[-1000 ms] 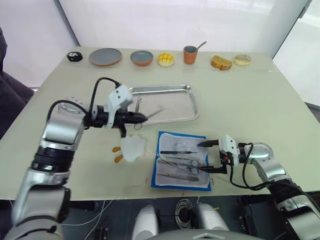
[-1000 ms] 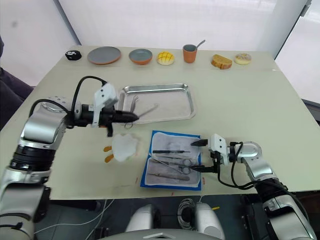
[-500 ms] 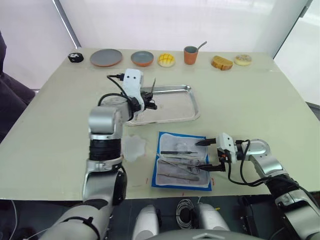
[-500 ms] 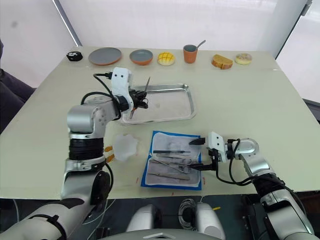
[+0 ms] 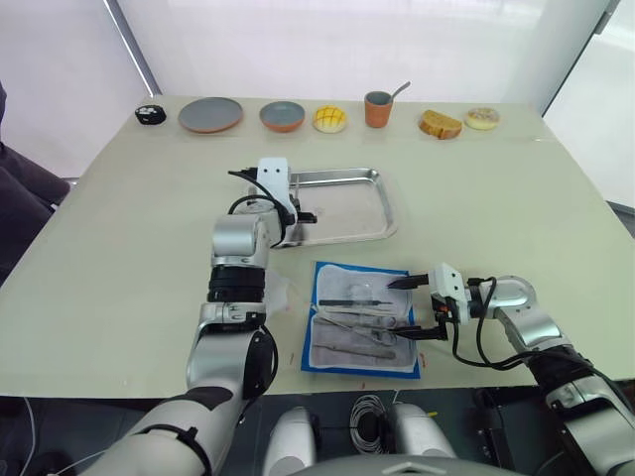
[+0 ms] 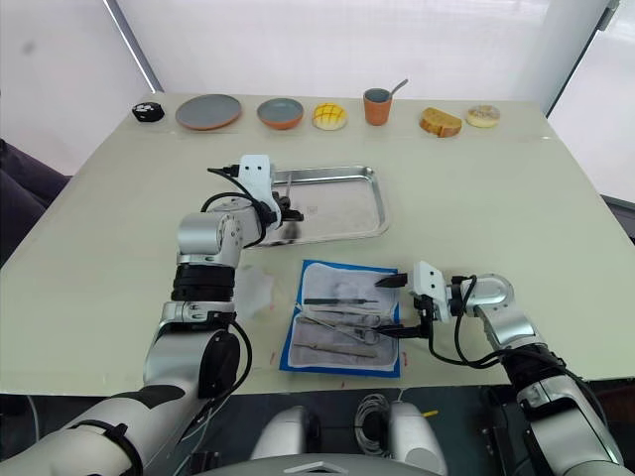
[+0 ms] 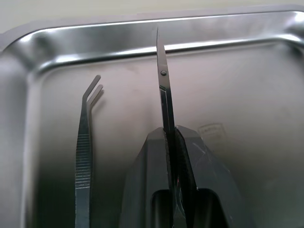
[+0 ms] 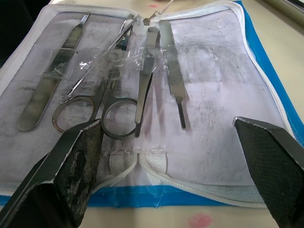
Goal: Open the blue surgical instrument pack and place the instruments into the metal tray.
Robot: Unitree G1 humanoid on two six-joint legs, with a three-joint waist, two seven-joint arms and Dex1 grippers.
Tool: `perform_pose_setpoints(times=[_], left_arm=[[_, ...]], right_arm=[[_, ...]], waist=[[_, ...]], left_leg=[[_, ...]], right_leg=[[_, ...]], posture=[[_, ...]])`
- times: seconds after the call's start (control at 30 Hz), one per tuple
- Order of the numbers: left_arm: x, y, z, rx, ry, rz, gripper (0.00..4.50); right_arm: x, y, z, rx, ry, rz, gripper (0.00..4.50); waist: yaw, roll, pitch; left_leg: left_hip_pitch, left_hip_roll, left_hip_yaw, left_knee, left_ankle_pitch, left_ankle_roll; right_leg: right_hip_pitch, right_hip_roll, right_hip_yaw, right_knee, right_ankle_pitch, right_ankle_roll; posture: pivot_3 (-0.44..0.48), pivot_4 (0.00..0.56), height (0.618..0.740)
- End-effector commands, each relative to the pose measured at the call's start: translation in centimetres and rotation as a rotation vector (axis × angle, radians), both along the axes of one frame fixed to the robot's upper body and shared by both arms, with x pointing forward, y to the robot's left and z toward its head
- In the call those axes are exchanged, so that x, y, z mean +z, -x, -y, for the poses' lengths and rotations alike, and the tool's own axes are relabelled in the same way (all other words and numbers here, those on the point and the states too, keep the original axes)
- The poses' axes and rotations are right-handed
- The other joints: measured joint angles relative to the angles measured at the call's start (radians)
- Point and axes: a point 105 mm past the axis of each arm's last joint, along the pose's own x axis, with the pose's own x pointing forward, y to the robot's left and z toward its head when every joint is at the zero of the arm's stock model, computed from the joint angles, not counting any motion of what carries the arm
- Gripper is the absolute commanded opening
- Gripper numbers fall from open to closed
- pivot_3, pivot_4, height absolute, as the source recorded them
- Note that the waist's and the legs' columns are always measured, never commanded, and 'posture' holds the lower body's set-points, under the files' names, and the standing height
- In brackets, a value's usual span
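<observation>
The blue surgical instrument pack (image 5: pixel 362 319) lies unzipped and flat near the table's front edge, its whitish inner face up. Several instruments (image 8: pixel 142 90) rest in it: ring-handled scissors, tweezers and slim handles. My right gripper (image 5: pixel 418 308) is open just right of the pack, its fingers (image 8: pixel 71 175) spread wide over the pack's right edge and touching nothing. The metal tray (image 5: pixel 347 177) sits behind the pack. My left gripper (image 5: pixel 301 215) is low over the tray's left part, shut on a slim pair of scissors (image 7: pixel 164 90). Bent tweezers (image 7: pixel 85 142) lie in the tray beside them.
A white fluffy toy (image 6: pixel 253 288) lies left of the pack, partly behind my left arm. Along the far edge stand a grey plate (image 5: pixel 210 114), a bowl (image 5: pixel 282 116), a yellow bun (image 5: pixel 329 119), a cup with a spoon (image 5: pixel 377 107), bread (image 5: pixel 440 124) and a doughnut (image 5: pixel 482 119).
My left arm has swung from left of the tray to over it and lowered the scissors toward the tray floor. The right gripper has hardly moved.
</observation>
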Motion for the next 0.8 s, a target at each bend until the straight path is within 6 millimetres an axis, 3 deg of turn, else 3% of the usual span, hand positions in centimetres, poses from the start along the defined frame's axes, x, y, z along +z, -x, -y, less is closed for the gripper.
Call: perform_pose_setpoints(times=[0.03, 0.8], left_arm=[[1.0, -0.4, 0.0, 0.001, -0.005, 0.047, 0.07], [-0.7, 0.0, -0.8, 0.053, 0.011, -0.011, 0.07]], right_arm=[[-5.2, 1.6, 2.2, -0.078, 0.174, -0.175, 4.50], [-5.1, 1.5, 2.3, -0.075, 0.180, -0.172, 4.50]], waist=[[0.000, 0.000, 0.000], [0.001, 0.000, 0.000]], left_leg=[[0.000, 0.000, 0.000, 0.000, 0.000, 0.000], [0.000, 0.000, 0.000, 0.000, 0.000, 0.000]], right_leg=[[0.000, 0.000, 0.000, 0.000, 0.000, 0.000], [0.000, -0.002, 0.000, 0.000, 0.000, 0.000]], posture=[[0.000, 0.150, 0.740], [0.000, 0.150, 0.740]])
